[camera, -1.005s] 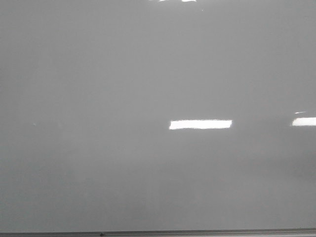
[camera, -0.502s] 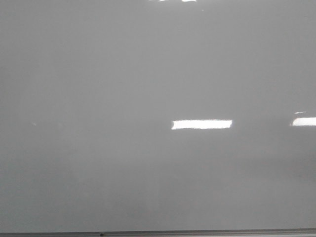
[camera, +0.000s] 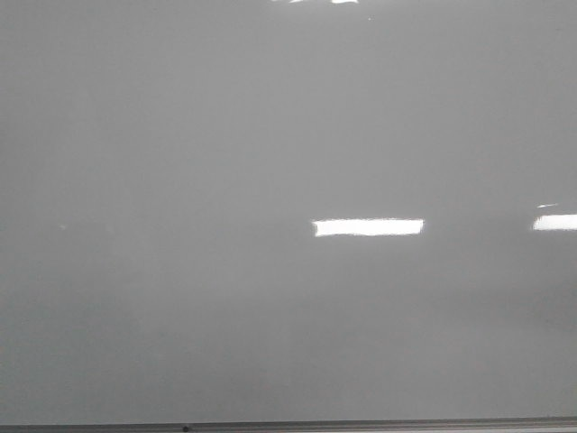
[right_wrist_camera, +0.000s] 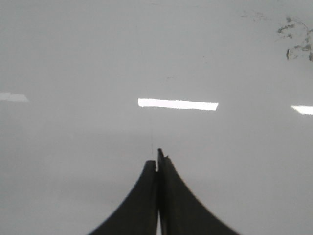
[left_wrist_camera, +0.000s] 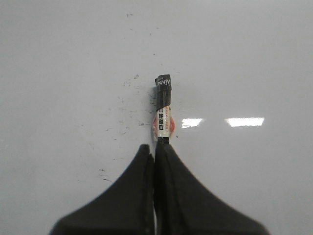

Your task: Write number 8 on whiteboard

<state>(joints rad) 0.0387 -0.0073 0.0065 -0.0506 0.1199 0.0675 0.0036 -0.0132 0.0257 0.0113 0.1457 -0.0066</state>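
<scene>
Almost nothing changes across the front view over the last second: the whiteboard [camera: 180,180] fills it, bare and grey, and only the left end of the bright glare strip [camera: 368,227] shifts a touch. No arm has come into that view, and no stroke of the number 8 shows anywhere on the board, so I judge the writing has not begun.

My left hand [left_wrist_camera: 155,152] is closed and empty in front of a marker [left_wrist_camera: 164,110], a short pen with a white and red label and a dark end pointing away from the fingers over the board. Whether that end touches the surface I cannot tell. Faint dark specks [left_wrist_camera: 124,120] lie on the board beside it; they read as old residue, not a fresh line.

My right hand [right_wrist_camera: 157,159] is closed with nothing I can see between the fingers, hanging over plain board with some grey smudges [right_wrist_camera: 296,41] well off to one side.

Next I need to open my left hand and take the marker.
</scene>
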